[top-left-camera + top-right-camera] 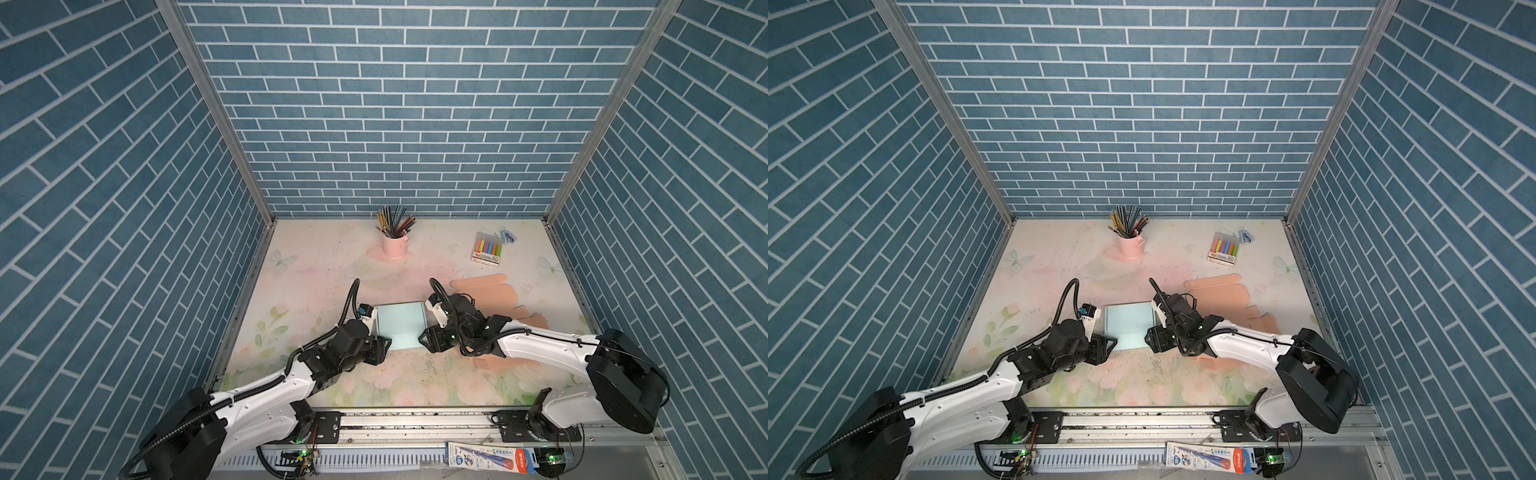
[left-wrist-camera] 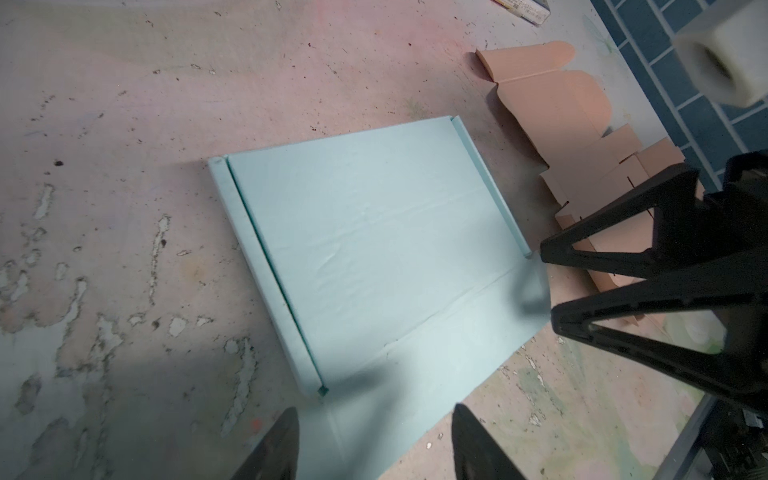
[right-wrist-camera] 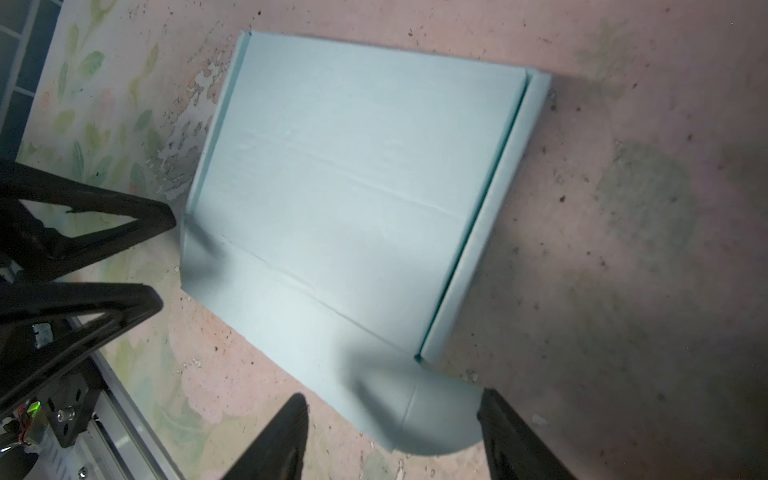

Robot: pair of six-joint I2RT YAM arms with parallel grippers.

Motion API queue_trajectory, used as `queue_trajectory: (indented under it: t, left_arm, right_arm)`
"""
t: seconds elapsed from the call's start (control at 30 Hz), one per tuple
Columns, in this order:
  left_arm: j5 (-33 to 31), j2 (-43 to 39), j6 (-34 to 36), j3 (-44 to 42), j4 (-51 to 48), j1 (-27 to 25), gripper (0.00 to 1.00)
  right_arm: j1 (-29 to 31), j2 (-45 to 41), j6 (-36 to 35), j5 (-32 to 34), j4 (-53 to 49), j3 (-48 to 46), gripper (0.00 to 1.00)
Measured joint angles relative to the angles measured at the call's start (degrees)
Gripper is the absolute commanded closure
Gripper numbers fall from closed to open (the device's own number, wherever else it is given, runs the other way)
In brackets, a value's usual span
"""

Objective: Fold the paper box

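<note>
Looking down at the table (image 1: 316,274), I have the pale blue paper box (image 1: 399,322) lying nearer the front edge than the back one, about midway between the side edges. Its two side walls stand up. The front flap (image 3: 291,324) lies flat, pointing toward the front edge, and its crease runs side to side.

I judge that the next move turns on that crease. The flap's long axis spans from one arm to the other, so lifting it means raising both ends together.

The left gripper (image 1: 382,348) sits at the box's front left corner with its jaws apart and holds nothing. The right gripper (image 1: 424,338) sits at the front right corner, also spread and empty. Neither arm is clearly nearer, as each has its own end of the flap.

In the right wrist view the flap's rounded ear (image 3: 436,415) lies between that gripper's fingers, though I cannot tell whether a finger touches it. A peach cardboard sheet (image 1: 494,293) lies just beyond the right gripper, toward the table's right edge.
</note>
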Motion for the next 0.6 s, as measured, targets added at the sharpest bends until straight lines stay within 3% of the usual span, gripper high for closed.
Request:
queue_trajectory:
  t: [0.6]
  left_arm:
    - [0.2, 2.5, -1.8, -2.4, 4.4, -1.9, 0.43]
  right_arm:
    - [1.2, 1.9, 1.7, -2.3, 3.4, -0.2, 0.34]
